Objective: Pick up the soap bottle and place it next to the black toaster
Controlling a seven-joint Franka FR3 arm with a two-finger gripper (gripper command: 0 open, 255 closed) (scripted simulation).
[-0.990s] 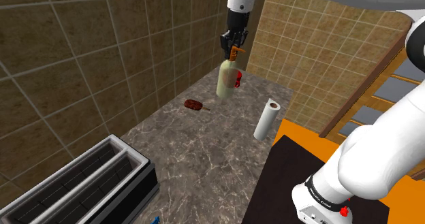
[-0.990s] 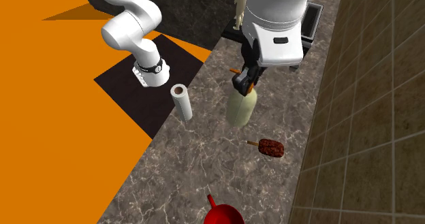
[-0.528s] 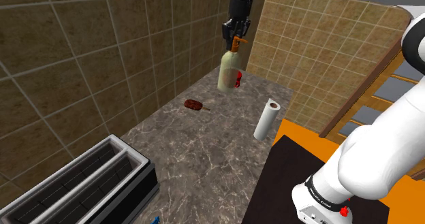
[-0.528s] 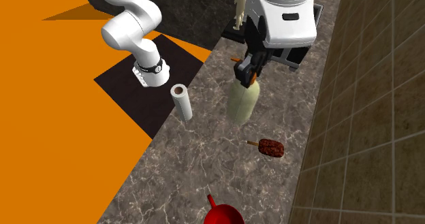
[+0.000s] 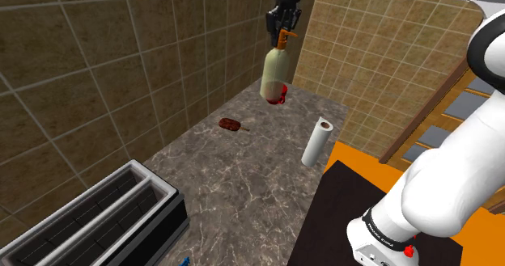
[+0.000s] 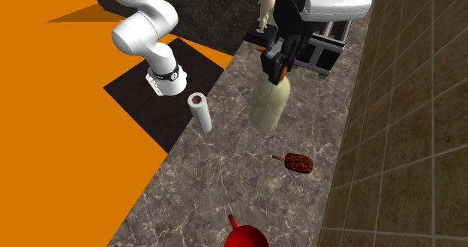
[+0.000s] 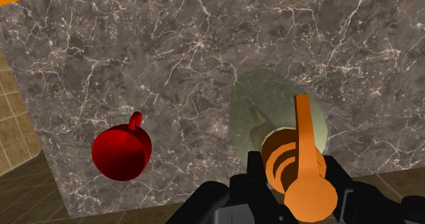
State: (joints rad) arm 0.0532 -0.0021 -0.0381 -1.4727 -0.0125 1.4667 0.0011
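The pincer [image 5: 282,31] is clenched on the orange pump [image 5: 282,39] of the soap bottle [image 5: 273,74], which is pale green and see-through. The bottle hangs just under the pincer, above the marble table [image 5: 243,183], well apart from the black toaster [image 5: 97,220] and near a red cup [image 7: 121,152].

Veined stone, see-through bottle
The bench [image 5: 243,183] looks like dark, white-veined smooth stone; the soap bottle [image 5: 273,74] is translucent pale green.
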